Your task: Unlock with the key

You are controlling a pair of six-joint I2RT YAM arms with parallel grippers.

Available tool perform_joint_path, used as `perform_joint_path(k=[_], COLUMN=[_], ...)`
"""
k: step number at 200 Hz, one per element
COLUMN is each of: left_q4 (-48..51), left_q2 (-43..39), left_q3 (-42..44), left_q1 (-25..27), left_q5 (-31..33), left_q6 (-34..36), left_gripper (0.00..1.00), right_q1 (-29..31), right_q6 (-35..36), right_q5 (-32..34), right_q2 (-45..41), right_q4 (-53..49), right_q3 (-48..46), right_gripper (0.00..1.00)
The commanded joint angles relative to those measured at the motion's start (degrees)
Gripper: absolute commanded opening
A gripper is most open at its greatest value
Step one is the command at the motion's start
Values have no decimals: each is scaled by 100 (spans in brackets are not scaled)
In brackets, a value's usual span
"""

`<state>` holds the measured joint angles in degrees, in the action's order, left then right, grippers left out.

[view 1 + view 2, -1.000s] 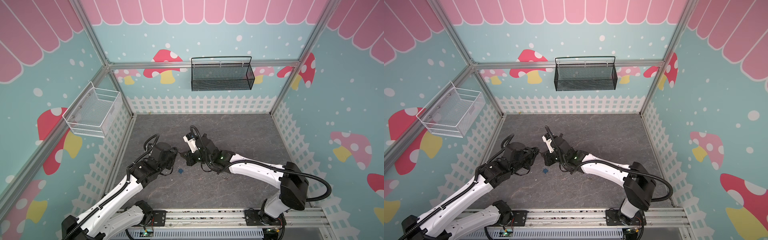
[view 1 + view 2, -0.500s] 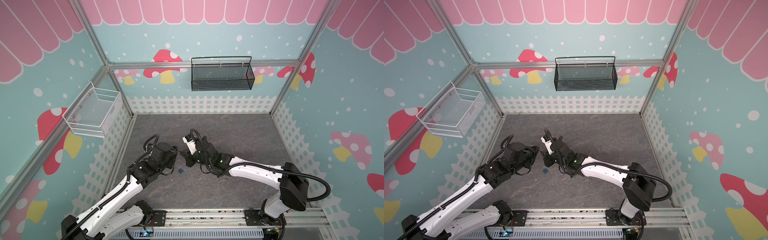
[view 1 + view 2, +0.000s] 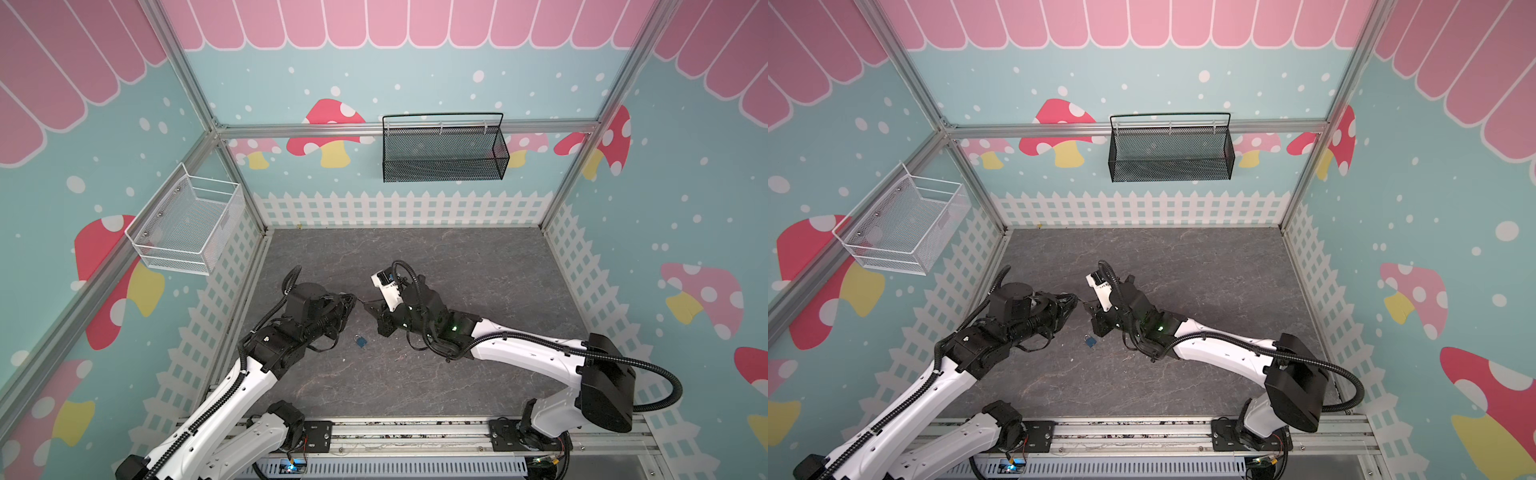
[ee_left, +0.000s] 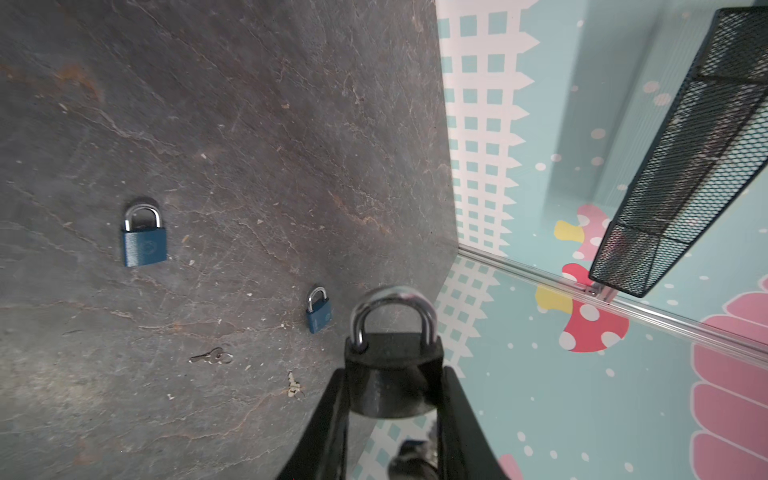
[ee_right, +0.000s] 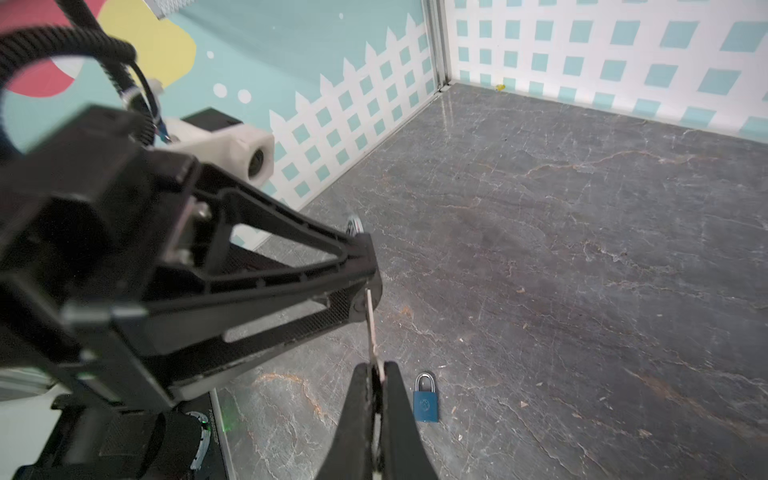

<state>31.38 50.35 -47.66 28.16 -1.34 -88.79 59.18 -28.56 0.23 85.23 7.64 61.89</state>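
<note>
My left gripper (image 4: 393,372) is shut on a black padlock (image 4: 392,357) with a silver shackle, held off the floor. My right gripper (image 5: 377,368) is shut on a thin silver key (image 5: 371,328). The key's blade reaches to the tip of the left gripper (image 5: 365,286), where the padlock's body sits hidden between the fingers. I cannot tell whether the blade is in the keyhole. In both top views the left gripper (image 3: 353,300) (image 3: 1074,300) and the right gripper (image 3: 368,306) (image 3: 1087,307) meet tip to tip above the grey floor.
A blue padlock (image 3: 360,341) (image 3: 1090,341) (image 5: 426,399) (image 4: 144,237) lies on the floor just below the grippers. The left wrist view shows a second blue padlock (image 4: 318,311) and a loose key (image 4: 212,356) farther off. A black basket (image 3: 442,149) and a white basket (image 3: 187,224) hang on the walls.
The right gripper has drawn slightly back from the left gripper with the key. The left gripper has risen slightly and tilted with the padlock.
</note>
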Motion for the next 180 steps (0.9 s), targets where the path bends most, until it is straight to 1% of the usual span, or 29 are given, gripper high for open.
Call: perform_joint_path(k=[1,16,33,56,77,110,134,162,180], left_q4=[275,325,289,123,39,36,-16,-81,-79], left_q2=[21,26,18,36,50,4,-16,-16,-16], left_q3=[-117,-155,-141,-121,-133,-112,-78,-55,-59], left_q1=[-39,-33,-23,-21,-21,-21,-22,-21,-21], left_q5=[58,179,256,178,82,85,-1,-76,-87], left_q6=[266,257,151,56,29,-6,-54,-88,-81], left_gripper=[0,0,0,0,0,0,0,0,0], right_q1=[40,41,41,40,39,41,36,26,33], right_q6=[-145,-209,-344,-538,-525,-489,-513,-506,-487], right_q5=[203,241,-11,-202,-397,-270,-373,-253,-326], right_q2=[-116,-150,-193,-59,114,275,314,349,394], right_q4=[-275,-411,-373,-448,-413,-511,-459,-423,-371], right_q3=[78,54,-64,-81,98,252,303,393,431], right_gripper=[0,0,0,0,0,0,0,0,0])
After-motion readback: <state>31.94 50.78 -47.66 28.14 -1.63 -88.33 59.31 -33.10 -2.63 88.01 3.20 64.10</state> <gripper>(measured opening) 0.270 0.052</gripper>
